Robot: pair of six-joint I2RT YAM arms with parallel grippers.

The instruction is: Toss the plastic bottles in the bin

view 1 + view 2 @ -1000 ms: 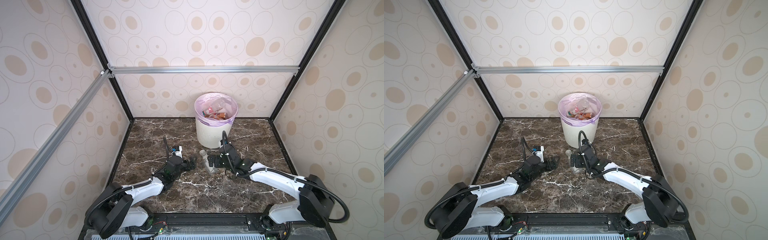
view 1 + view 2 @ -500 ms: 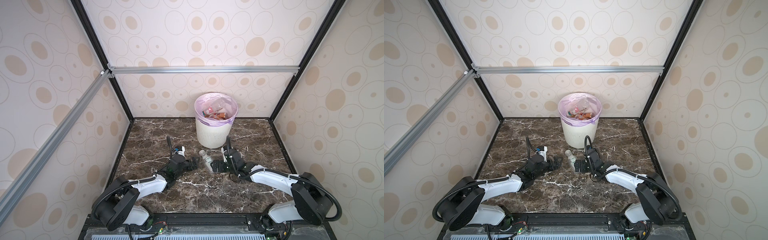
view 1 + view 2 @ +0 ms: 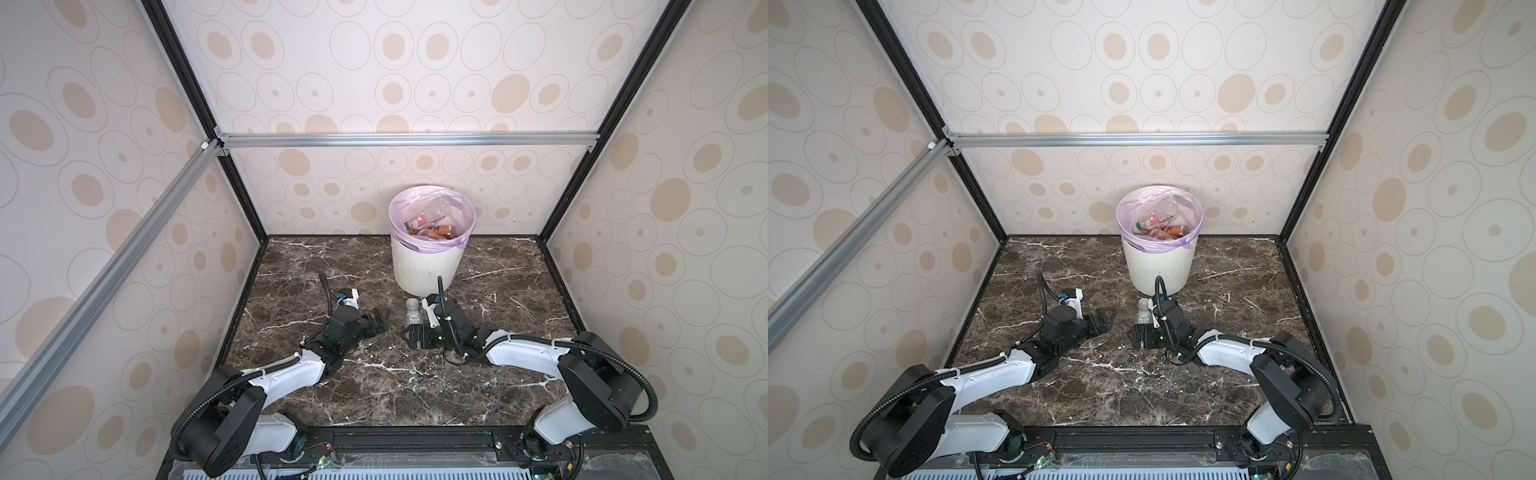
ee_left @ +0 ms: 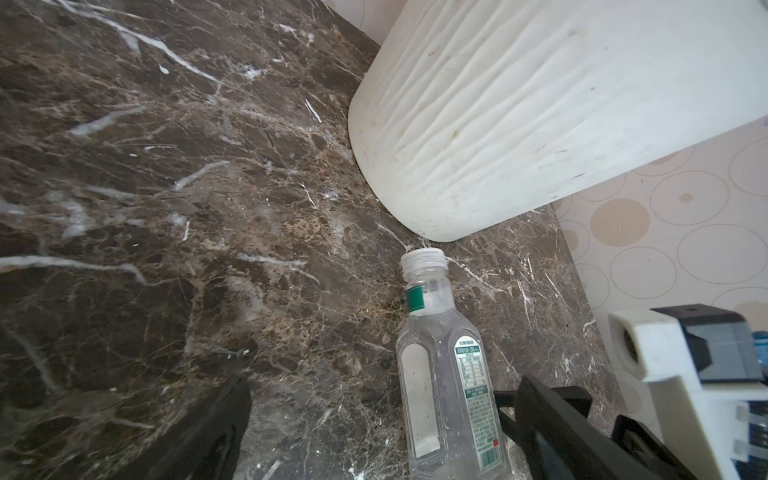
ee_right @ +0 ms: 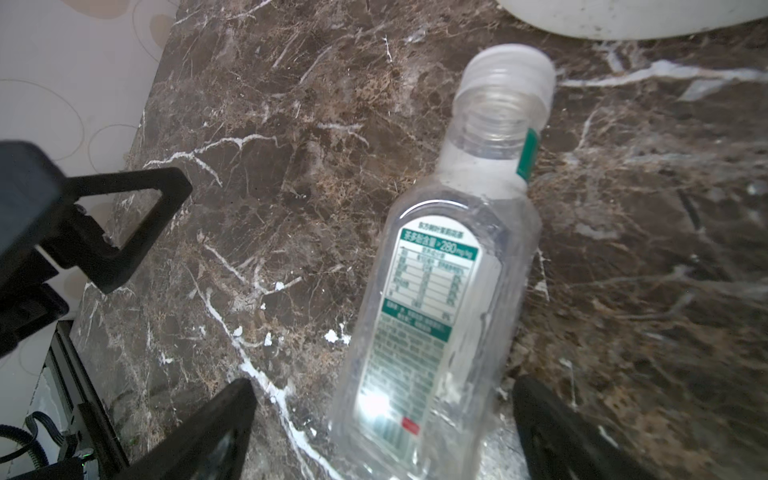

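Base of clear bottle (image 5: 432, 291) cut off between wide-open right hand (image 3: 410, 335); left hand (image 3: 380, 322) wide, empty

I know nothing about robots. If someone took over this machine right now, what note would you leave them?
Left gripper: open, empty, low over the table.
Right gripper: open, empty, fingers either side of the base of the clear bottle, not gripping.
Clear bottle: lying on the table before the bin, cap toward it.
Done: several bottles in the bin.
Left: grip this one bottle, drop it in.
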